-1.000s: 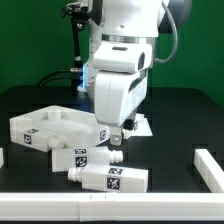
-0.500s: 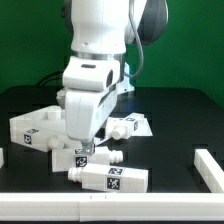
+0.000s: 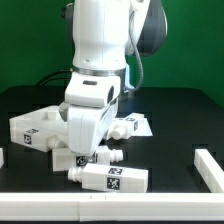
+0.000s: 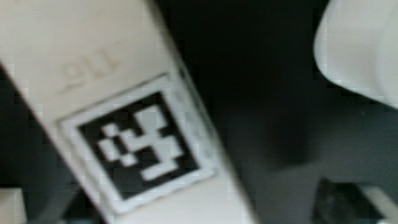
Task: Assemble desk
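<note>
The black table (image 3: pixel 180 110) looks the same as before. The big white arm (image 3: pixel 100 60) has moved. A second ago it stood more to the exterior view's right. Then it swung over to the exterior view's left, and now it has dropped lower and leans down over the loose parts.

The desk panel (image 3: pixel 35 130) lies flat on the table at the exterior view's left. It has not moved. Three white legs lie on their sides near it, and they are where they were. The front leg (image 3: pixel 112 178) is closest to the camera. The middle leg (image 3: pixel 103 158) lies just behind it. The back leg (image 3: pixel 125 127) lies farther away, past the arm.

The gripper (image 3: pixel 84 152) is right down at the middle leg now. Half a second ago it hung a little above it. The fingers are still spread, not squeezing the leg.

In the wrist view a leg fills the picture, very close, with its black-and-white tag (image 4: pixel 139 145) on it.
</note>
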